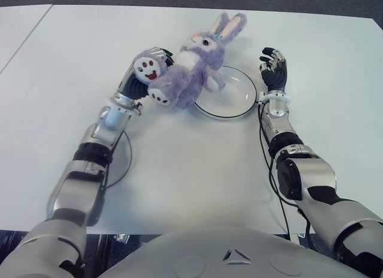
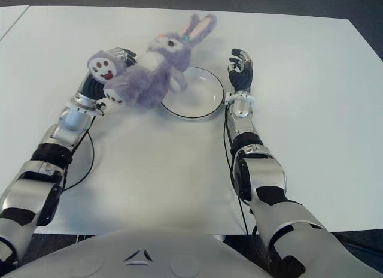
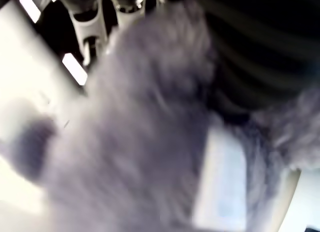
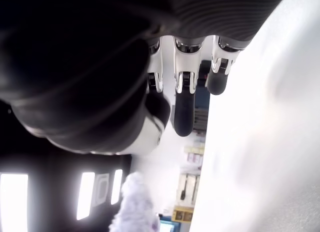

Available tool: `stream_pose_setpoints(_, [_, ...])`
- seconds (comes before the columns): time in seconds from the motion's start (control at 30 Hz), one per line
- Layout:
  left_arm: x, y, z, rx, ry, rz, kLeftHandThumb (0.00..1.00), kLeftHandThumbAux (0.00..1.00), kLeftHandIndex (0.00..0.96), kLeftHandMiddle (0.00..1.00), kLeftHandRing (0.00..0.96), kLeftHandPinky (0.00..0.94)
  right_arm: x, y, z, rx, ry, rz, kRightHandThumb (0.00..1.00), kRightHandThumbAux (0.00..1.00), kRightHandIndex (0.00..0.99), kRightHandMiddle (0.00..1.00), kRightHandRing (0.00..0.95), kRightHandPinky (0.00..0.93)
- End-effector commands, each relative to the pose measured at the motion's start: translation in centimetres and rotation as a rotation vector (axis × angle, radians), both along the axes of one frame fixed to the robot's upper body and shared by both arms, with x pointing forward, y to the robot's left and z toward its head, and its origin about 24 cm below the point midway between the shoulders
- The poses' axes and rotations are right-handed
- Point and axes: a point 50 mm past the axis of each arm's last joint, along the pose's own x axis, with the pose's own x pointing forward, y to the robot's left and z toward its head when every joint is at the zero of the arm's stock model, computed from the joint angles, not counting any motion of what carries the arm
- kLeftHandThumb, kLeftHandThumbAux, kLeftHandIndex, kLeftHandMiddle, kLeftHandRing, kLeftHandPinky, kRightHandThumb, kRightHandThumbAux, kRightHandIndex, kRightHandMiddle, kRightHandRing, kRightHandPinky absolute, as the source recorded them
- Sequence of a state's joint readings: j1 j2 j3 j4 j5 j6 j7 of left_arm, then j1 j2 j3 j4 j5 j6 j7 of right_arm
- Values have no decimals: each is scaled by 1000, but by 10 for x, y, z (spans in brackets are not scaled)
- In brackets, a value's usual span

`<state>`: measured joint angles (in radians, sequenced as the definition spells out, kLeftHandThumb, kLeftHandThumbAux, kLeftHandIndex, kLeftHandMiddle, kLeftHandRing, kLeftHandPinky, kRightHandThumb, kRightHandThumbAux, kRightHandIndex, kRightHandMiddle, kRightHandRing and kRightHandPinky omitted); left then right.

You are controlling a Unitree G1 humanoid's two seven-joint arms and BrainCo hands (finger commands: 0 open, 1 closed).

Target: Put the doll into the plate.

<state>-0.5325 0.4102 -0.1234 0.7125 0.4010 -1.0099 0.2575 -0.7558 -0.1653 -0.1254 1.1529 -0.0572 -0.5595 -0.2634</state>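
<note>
A purple plush rabbit doll (image 1: 190, 67) with long ears is held above the white table (image 1: 179, 164), its body over the left rim of the white plate (image 1: 236, 95) with a dark edge. My left hand (image 1: 151, 63) is shut on the doll's lower body, next to its white foot pads. Purple fur fills the left wrist view (image 3: 145, 142). My right hand (image 1: 274, 67) shows just right of the plate, its fingers relaxed and holding nothing, as the right wrist view (image 4: 182, 99) confirms.
A black cable (image 1: 119, 164) loops on the table beside my left forearm. Another cable (image 1: 266, 152) runs along my right forearm. The table's far edge (image 1: 191, 8) lies beyond the doll's ears.
</note>
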Motion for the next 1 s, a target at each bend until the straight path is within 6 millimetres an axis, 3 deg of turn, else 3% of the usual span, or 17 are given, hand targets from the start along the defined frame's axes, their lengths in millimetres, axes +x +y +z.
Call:
stream_pose_setpoints(0.03, [4, -19, 21, -119, -200, 3, 727, 697, 443, 879, 871, 876, -101, 37, -147, 84, 559, 36, 784, 920, 237, 242, 243, 89])
stream_pose_setpoints(0.5, [6, -29, 20, -104, -206, -54, 733, 697, 443, 877, 873, 871, -101, 38, -147, 88, 567, 56, 765, 926, 245, 238, 249, 67])
stream_pose_setpoints(0.83, [10, -35, 27, -48, -221, -61, 735, 697, 443, 875, 876, 874, -102, 40, -146, 83, 552, 44, 830, 917, 249, 243, 238, 39])
stream_pose_setpoints(1.0, [11, -36, 32, -23, -229, -72, 735, 697, 443, 875, 877, 874, -101, 41, -146, 79, 555, 46, 745, 926, 246, 237, 245, 57])
